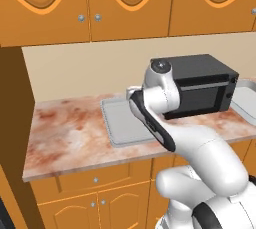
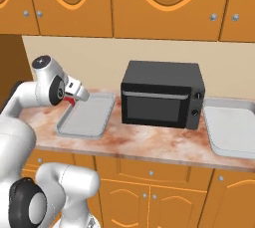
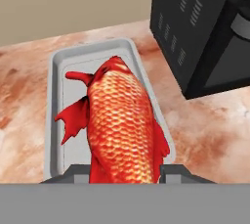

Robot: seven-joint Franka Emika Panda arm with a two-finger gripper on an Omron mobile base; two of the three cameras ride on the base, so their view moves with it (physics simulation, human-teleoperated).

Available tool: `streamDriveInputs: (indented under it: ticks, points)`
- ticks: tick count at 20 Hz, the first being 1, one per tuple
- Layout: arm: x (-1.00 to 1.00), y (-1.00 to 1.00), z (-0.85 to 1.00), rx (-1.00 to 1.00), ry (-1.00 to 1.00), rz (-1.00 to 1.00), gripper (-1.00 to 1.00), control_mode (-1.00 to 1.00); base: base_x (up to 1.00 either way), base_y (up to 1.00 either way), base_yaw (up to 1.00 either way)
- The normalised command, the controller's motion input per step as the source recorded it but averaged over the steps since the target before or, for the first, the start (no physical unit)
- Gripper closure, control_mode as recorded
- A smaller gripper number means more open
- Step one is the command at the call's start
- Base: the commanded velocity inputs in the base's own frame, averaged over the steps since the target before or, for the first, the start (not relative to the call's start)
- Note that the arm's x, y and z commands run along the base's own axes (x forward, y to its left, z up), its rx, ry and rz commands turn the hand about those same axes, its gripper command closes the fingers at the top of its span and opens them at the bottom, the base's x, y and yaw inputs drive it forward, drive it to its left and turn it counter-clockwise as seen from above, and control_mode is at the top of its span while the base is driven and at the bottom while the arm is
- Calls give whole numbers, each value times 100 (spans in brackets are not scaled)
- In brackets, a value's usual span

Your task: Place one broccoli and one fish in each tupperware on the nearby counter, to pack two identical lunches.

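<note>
Hand view: gripper (image 3: 126,171) clamped on the red fish (image 3: 124,125), long axis running outward from the fingers, above the grey tupperware (image 3: 56,115).

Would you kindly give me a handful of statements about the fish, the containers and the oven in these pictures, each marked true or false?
1. The gripper is shut on the fish. True.
2. The fish is blue. False: it is red-orange and scaly.
3. The fish is held above the left grey tupperware. True, as the hand view shows the container beneath it.
4. The black oven stands between the two tupperwares on the counter. True: the other tupperware lies to its right.
5. A broccoli already lies in the right tupperware. False: it looks empty in the right base view.
6. The oven door hangs open. False: it is closed.
</note>
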Motion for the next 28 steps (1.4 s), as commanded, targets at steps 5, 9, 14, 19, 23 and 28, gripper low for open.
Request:
streamDriveInputs:
  ticks: [5, 9, 14, 19, 23, 28]
  points:
    - [17, 33, -40, -3, 7, 0, 100, -100, 0, 0, 0]
    - [10, 21, -42, -2, 1, 0, 100, -100, 0, 0, 0]
    - [14, 1, -42, 0, 0, 0, 100, -100, 0, 0, 0]
    - [24, 0, -42, 0, 0, 0, 100, -100, 0, 0, 0]
    - [31, 0, -35, 0, 0, 0, 100, -100, 0, 0, 0]
    - [37, 0, -16, 0, 0, 0, 100, -100, 0, 0, 0]
